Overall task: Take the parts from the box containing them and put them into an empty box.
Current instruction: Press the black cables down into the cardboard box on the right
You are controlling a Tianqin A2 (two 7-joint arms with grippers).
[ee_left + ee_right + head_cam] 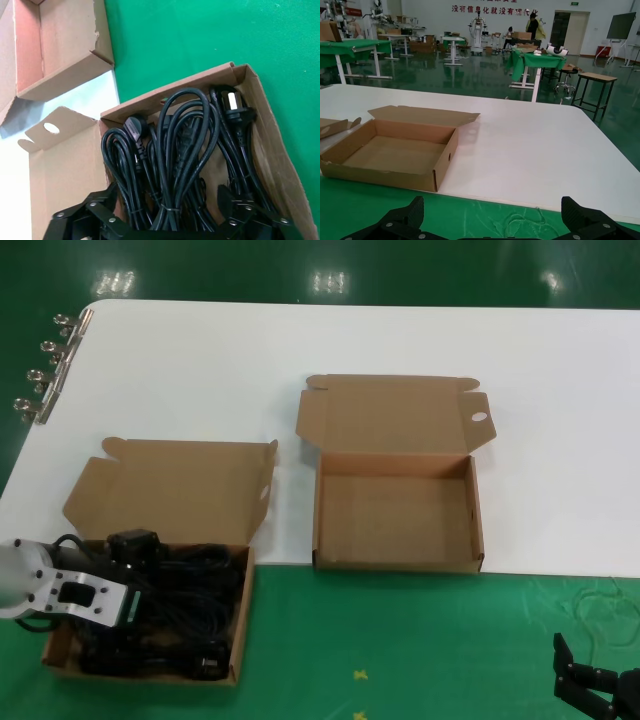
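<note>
So at this point I had the left gripper (170,220) hanging right over the box containing them (245,625), fingers spread wide and nothing held, with the parts (180,165) directly underneath. In the left wrist view the black cords were a tangle of long bundled coils, and the middle bundle's long axis ran straight away from the gripper, its looped end pointing at the far carton wall and its tied waist sitting between the two open fingers. So the fingers straddled it across the short way, which looked to me like the right line-up for a straight drop. One plug (234,102) sat at the far corner. The empty box (397,510) lay off to the robot's right, well apart. The right gripper (600,690) was parked low on that side, open and empty, so the left arm was clearly nearer.
</note>
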